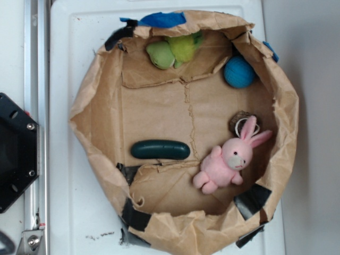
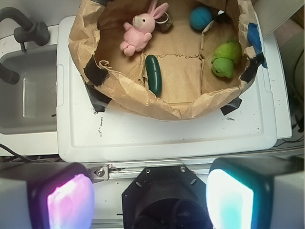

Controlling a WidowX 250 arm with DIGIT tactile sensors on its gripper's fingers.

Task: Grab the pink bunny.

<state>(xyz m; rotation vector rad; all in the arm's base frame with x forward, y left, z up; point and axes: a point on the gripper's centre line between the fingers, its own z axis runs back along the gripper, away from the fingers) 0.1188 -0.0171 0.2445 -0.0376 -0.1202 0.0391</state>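
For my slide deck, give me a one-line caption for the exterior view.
Pink bunny lies in a taped cardboard bin with a dark green pickle, blue ball and green-yellow plush.

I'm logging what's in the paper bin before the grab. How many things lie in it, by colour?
Pink: 1, the bunny
Blue: 1, the ball
Green-yellow: 1, the plush toy
Dark green: 1, the long rounded piece
Brown: 1, a small object behind the bunny's ears; what it is cannot be told
Total: 5
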